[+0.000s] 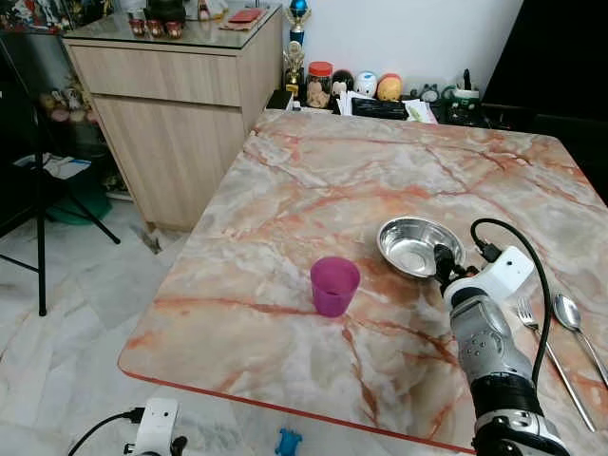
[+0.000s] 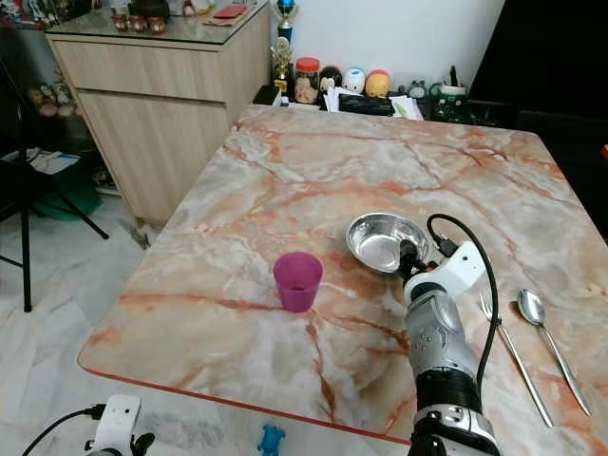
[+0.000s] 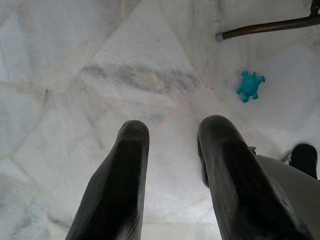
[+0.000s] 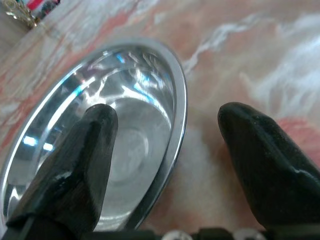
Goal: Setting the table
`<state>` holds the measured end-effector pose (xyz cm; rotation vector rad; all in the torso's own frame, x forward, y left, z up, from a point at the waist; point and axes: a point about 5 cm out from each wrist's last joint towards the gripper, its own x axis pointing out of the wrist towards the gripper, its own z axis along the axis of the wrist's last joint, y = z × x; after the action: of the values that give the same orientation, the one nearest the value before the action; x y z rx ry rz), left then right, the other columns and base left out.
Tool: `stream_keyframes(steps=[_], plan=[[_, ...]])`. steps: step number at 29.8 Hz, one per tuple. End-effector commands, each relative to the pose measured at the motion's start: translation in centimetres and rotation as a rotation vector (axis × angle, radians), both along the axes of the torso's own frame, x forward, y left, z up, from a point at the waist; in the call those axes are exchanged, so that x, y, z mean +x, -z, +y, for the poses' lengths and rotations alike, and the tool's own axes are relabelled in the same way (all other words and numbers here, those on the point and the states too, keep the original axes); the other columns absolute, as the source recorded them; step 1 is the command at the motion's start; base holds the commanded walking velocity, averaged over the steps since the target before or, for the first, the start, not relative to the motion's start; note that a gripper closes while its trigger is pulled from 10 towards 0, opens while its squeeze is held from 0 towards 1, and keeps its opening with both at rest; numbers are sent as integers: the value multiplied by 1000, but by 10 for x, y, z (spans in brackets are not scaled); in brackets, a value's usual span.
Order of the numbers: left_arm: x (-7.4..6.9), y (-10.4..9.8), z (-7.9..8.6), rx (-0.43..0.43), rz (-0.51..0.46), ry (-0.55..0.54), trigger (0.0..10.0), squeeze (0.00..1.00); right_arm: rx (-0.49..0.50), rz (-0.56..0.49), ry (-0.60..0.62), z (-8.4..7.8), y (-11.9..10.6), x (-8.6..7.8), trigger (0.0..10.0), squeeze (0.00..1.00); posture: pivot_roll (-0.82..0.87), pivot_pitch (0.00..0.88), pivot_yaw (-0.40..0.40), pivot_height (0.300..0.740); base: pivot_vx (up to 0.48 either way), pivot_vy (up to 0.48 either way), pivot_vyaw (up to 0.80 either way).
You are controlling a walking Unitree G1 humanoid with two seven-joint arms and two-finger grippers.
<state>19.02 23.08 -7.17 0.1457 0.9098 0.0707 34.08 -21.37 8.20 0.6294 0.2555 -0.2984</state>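
Note:
A steel bowl [image 1: 415, 245] sits on the marble table [image 1: 313, 180], right of centre. My right gripper [image 1: 444, 258] is open at the bowl's near rim. In the right wrist view one finger [image 4: 85, 150] hangs over the inside of the bowl [image 4: 135, 100] and the other finger [image 4: 265, 155] is outside it, over the table. A purple cup [image 1: 334, 285] stands upright to the left of the bowl. A fork [image 1: 551, 356] and a spoon [image 1: 570, 313] lie side by side near the table's right edge. My left gripper [image 3: 172, 135] hangs open over the floor.
A wooden cabinet [image 1: 180, 104] stands beyond the table's left corner. Jars and small items [image 1: 380, 90] line the wall past the far edge. A black stand's legs [image 1: 38, 218] are at far left. A blue turtle toy [image 1: 288, 441] lies on the floor by the near edge.

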Motion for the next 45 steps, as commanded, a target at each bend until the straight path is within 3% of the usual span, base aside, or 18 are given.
stream_keyframes(steps=[1,17,18,19,21,22,45], plan=[[-2,2,-1,2,12,-3,10000,0,13,-11,3,1,-2,3,10000,0,91,0,-39,740,0,0,0],[-3,2,-2,3,11,-2,10000,0,36,-1,-36,13,5,8,10000,0,96,2,-41,740,0,0,0],[-3,2,-2,2,11,-1,10000,0,36,-2,-38,14,4,8,7804,0,96,4,-41,740,0,0,0],[-3,2,-2,2,11,-1,10000,0,42,-7,-41,15,3,9,588,0,96,5,-41,740,0,0,0],[-3,2,-2,2,11,0,10000,0,50,-12,-43,16,3,10,588,0,97,5,-41,740,0,0,0],[-3,2,-2,2,11,0,10000,0,48,-14,-44,16,2,10,0,0,97,6,-42,740,0,0,0],[-5,3,-2,-2,17,1,10000,0,30,-39,-14,14,0,10,0,0,97,10,-38,740,0,0,0]])
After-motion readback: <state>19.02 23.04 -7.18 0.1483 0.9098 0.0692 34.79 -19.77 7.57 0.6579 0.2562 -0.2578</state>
